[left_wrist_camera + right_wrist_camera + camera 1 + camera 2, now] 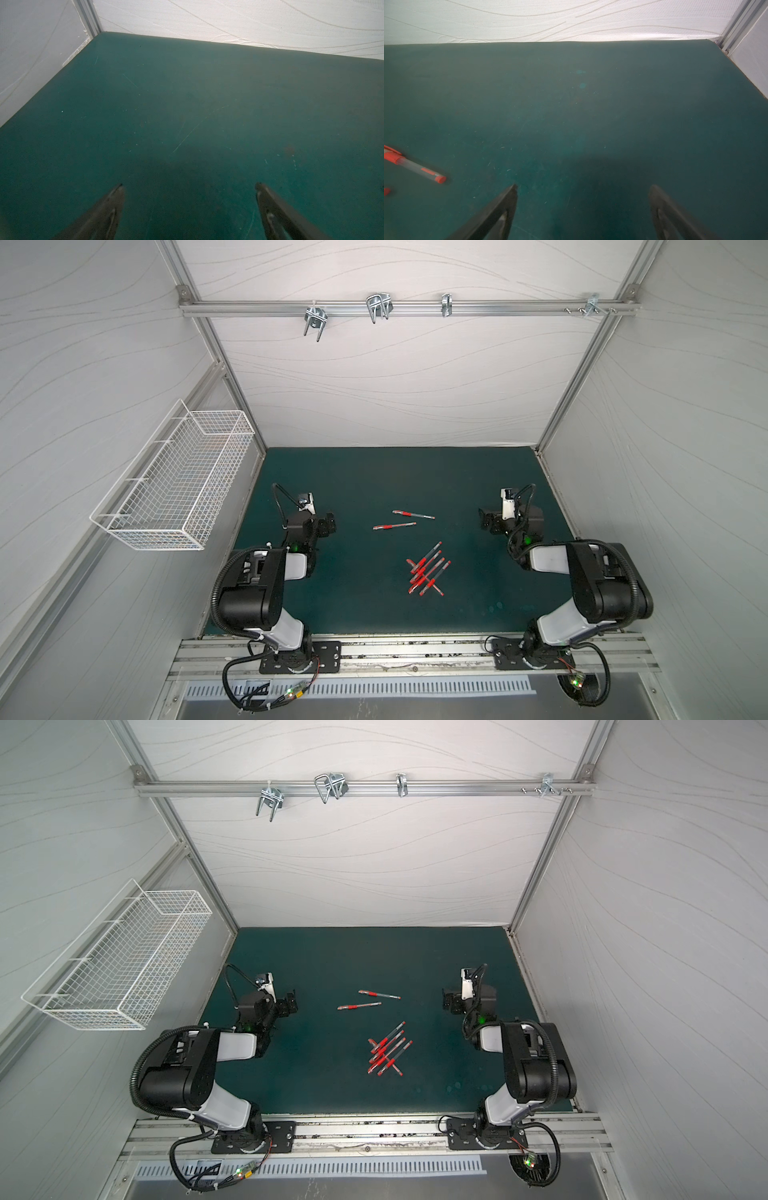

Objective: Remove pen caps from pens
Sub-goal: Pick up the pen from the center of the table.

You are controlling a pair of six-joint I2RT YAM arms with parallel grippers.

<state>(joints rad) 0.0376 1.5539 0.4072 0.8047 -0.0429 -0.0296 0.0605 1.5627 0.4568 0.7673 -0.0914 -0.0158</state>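
– Spanning your workspace, (a) is the flat dark green table mat point(374, 477). On the wall to your left hangs (b), the white wire-mesh basket point(174, 489).

– And your tools, next in size?

– (c) Your left gripper point(189, 185) and (d) your right gripper point(584, 186) sit low over bare mat at opposite sides. Each has its black fingers spread wide with nothing between them.

– Where do you find the pens?

– Between your arms. (e) A crossed heap of thin clear-grey stick pens point(428, 572) with red bands lies nearer your bases. Farther back lie two singles, the farther pen point(413, 514) just beyond the nearer pen point(394, 526), neither touching the heap.

– And the caps?

– (f) The short red plastic pen caps are too small to tell from the barrels in both top views. In your right wrist view, one clipped cap point(391, 154) sits on its pen, off to the side of the fingers and clear of them.
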